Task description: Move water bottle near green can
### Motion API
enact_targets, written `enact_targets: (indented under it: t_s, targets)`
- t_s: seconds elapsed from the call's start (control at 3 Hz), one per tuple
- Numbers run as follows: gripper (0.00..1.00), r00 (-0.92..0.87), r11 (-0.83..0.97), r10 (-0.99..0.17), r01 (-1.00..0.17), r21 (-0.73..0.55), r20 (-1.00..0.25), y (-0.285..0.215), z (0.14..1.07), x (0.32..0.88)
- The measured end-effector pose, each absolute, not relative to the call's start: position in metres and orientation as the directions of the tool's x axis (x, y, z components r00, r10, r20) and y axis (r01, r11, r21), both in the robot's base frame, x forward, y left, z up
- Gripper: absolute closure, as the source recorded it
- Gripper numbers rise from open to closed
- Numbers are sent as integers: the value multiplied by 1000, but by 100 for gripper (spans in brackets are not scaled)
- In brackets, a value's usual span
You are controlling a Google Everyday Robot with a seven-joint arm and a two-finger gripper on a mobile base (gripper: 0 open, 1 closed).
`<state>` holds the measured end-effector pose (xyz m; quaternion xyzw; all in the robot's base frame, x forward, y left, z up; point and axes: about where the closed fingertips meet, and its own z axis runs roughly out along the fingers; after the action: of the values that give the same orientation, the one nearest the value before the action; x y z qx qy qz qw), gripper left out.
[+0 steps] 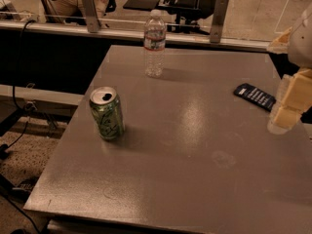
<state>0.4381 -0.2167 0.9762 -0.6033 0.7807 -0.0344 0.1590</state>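
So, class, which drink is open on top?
The green can: its top shows a hole; the water bottle is capped. The claw hangs far right, away from both.

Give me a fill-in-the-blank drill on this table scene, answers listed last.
1. The water bottle stands ____ on the table.
2. The green can is ____ than the bottle and sits nearer the camera.
3. The gripper hangs at the ____ edge of the view, touching neither.
4. A dark flat packet lies closest to the ____.
Answers: upright; shorter; right; gripper.
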Motion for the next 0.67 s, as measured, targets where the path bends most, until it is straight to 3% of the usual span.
enact_targets:
  t_s: [0.67]
  targets:
    - [0, -207, 260, -952, -937, -235, -227, -209, 977, 446]
